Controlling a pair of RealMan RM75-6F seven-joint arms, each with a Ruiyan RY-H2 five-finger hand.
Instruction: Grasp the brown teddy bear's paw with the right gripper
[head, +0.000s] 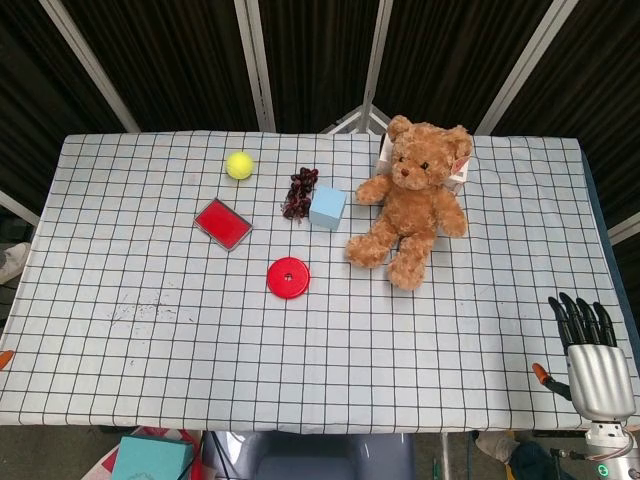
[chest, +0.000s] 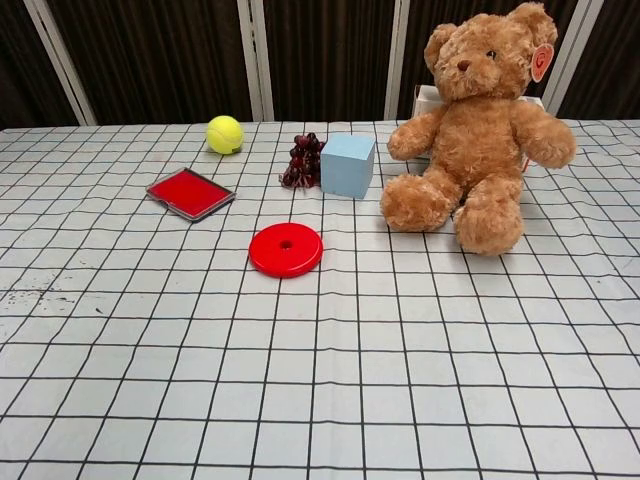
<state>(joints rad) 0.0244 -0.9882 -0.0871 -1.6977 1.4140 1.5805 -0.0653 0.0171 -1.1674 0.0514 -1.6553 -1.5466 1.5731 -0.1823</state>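
Note:
The brown teddy bear sits upright at the back right of the checked table, leaning against a white box; in the chest view the teddy bear sits at the upper right. Its paws stick out to both sides, and nothing touches them. My right hand shows at the lower right of the head view, off the table's right front corner, fingers straight and apart, holding nothing. It is far from the bear. The chest view does not show it. Of my left hand, only the thumb tip shows, at the left edge of the head view.
A light blue cube, dark grapes, a yellow ball, a red flat case and a red disc lie left of the bear. The table's right edge runs just beside my right hand.

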